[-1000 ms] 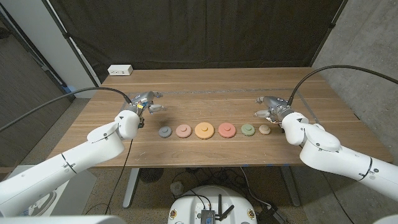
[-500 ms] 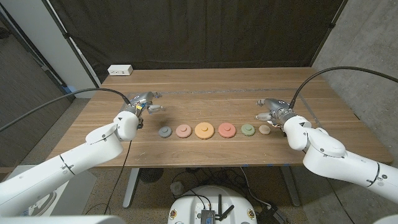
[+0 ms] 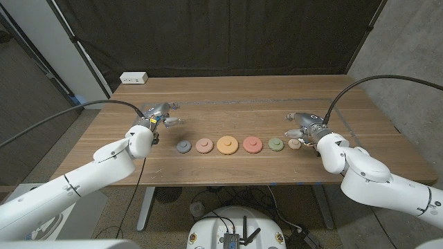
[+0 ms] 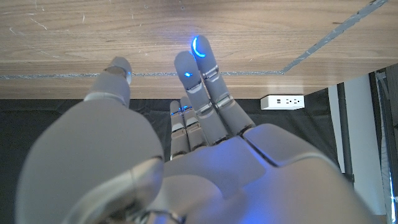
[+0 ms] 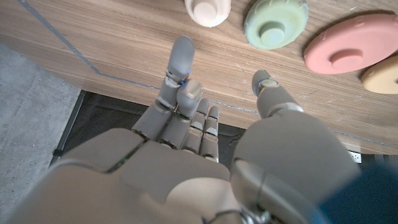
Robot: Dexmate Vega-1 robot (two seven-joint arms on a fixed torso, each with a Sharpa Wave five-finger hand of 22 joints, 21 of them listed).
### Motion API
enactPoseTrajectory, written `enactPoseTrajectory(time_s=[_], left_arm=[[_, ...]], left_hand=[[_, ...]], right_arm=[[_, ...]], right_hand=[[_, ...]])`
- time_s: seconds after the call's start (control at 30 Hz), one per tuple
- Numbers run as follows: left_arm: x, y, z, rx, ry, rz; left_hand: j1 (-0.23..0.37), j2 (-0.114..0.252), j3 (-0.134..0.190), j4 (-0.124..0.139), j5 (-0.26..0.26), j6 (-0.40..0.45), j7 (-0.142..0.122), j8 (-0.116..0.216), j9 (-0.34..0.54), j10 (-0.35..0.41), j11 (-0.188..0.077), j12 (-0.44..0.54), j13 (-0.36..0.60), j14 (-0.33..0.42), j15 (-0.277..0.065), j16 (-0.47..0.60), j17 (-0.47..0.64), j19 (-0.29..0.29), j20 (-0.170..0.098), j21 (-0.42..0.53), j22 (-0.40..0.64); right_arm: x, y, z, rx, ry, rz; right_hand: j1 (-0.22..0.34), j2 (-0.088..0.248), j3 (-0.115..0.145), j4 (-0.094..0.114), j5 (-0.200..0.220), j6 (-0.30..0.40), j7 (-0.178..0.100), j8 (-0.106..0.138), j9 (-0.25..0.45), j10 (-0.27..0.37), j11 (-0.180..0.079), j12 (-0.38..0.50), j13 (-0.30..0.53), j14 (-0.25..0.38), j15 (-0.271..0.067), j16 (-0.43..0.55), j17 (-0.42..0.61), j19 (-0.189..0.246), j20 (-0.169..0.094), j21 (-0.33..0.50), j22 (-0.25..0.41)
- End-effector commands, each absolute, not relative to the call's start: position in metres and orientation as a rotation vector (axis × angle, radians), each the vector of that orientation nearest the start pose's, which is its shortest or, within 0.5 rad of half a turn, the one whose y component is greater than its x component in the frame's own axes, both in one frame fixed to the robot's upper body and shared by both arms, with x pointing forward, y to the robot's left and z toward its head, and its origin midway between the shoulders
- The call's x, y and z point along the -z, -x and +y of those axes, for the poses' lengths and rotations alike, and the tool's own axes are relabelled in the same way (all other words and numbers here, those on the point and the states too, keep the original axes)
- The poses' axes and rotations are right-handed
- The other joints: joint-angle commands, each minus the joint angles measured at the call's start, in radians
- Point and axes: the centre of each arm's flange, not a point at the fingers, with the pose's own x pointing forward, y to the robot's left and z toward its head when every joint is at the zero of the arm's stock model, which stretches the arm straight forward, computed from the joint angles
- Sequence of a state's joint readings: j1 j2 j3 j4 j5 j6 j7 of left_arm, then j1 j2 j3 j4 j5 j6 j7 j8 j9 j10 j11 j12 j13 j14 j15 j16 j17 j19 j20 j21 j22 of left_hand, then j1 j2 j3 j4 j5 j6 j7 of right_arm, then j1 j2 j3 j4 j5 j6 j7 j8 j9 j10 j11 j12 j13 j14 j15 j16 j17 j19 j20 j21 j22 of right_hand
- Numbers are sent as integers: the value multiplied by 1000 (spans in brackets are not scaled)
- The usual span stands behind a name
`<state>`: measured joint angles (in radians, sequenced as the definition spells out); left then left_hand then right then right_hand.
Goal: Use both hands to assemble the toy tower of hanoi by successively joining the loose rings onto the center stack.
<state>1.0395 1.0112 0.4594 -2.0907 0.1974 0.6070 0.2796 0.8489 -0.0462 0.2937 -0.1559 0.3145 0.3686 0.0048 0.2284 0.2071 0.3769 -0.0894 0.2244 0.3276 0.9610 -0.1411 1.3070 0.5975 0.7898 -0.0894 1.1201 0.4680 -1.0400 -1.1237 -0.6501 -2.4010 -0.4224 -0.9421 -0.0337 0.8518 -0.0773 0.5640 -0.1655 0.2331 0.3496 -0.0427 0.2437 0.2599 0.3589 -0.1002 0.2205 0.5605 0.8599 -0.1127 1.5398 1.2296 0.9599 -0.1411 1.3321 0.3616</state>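
Several flat pegged rings lie in a row across the table's middle: grey-blue (image 3: 183, 146), salmon (image 3: 203, 145), the large orange one (image 3: 228, 144) at the centre, coral red (image 3: 252, 144), green (image 3: 276, 144) and small beige (image 3: 295, 144). My right hand (image 3: 302, 124) hovers just behind the beige ring, fingers apart and holding nothing. In the right wrist view that hand (image 5: 205, 155) reaches toward the beige ring (image 5: 208, 9) and green ring (image 5: 276, 23). My left hand (image 3: 160, 116) is behind and left of the grey-blue ring; its fingers (image 4: 199, 93) are extended and empty.
A white power strip (image 3: 133, 78) lies at the table's back left corner. A thin tape line (image 3: 228, 101) runs across the far part of the wooden table (image 3: 228, 166). A dark curtain hangs behind.
My right hand has drifted a little nearer to the beige ring. The left hand and the rings have not moved.
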Motion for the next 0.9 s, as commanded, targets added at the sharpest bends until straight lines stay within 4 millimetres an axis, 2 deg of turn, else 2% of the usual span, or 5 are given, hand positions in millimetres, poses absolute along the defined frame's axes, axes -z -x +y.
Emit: enactPoseTrajectory(time_s=[0.03, 0.53, 0.9], left_arm=[[14, -534, 300, -268, -1168, -411], [17, -529, 301, -271, -1162, -412], [17, -526, 305, -276, -1165, -407]], left_hand=[[-5, 0, -5, 2, 6, 6, -5, 0, 1, 6, -5, -5, 3, 3, -78, 9, 2, 0, -114, 5, -1], [-9, 4, -9, 3, 6, 13, -6, 0, 1, 13, -12, -6, 6, 2, -78, 14, -1, -1, -115, 13, -10], [-9, 5, -11, 1, 7, 5, -7, -6, 1, 7, -15, -10, 9, 2, -78, 20, -1, -2, -115, 19, -17]], right_arm=[[56, -470, -235, 107, 1440, -261], [60, -468, -224, 82, 1446, -270], [59, -466, -209, 62, 1451, -296]], right_hand=[[3, -4, -4, -1, 7, -3, 1, -3, 1, -6, 3, -9, 2, 8, -100, 7, 1, 1, -74, 9, 3], [3, -6, -5, 0, 7, 0, 5, -2, 1, -10, 8, -12, 0, 3, -99, 5, 1, -5, -74, 12, -4], [4, -5, -5, 0, 8, -4, 5, -3, 2, -11, 7, -12, 1, 1, -99, 4, 1, -6, -74, 15, -6]])
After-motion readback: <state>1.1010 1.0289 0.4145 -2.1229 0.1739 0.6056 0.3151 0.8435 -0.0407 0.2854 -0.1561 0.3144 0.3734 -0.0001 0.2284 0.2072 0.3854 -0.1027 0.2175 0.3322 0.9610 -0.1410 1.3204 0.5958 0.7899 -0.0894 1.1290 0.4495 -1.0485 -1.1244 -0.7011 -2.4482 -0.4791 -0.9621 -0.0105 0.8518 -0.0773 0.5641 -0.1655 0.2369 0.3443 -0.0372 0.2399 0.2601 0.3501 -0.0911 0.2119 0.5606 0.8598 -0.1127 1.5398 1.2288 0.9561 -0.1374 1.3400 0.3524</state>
